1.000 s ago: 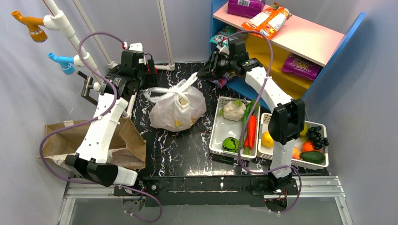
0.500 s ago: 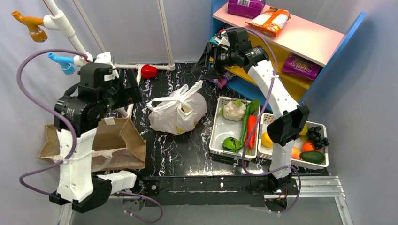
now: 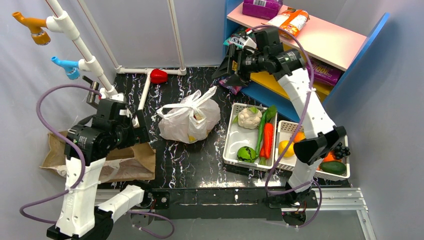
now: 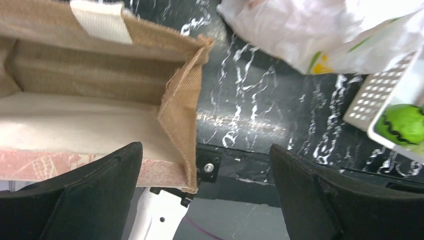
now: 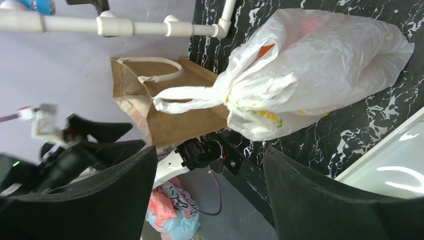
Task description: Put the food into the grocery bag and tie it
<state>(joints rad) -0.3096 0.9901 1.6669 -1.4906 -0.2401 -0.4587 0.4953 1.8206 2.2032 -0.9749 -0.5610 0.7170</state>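
**Desk:** What has changed on your end?

**Me:** I've let go with both. A second ago my left fingers and right fingers were close by the handles of the grocery bag. Now both pairs gape wide, hold nothing, and are drawn off it.

**Desk:** And the bag?

**Me:** It sits on the surface, handles twisted into a knot, the food a faint blur through the plastic. I'd call the tie done. My left fingers hang left of the bag over the brown bag, my right ones are raised beyond its far right side, both well apart from it
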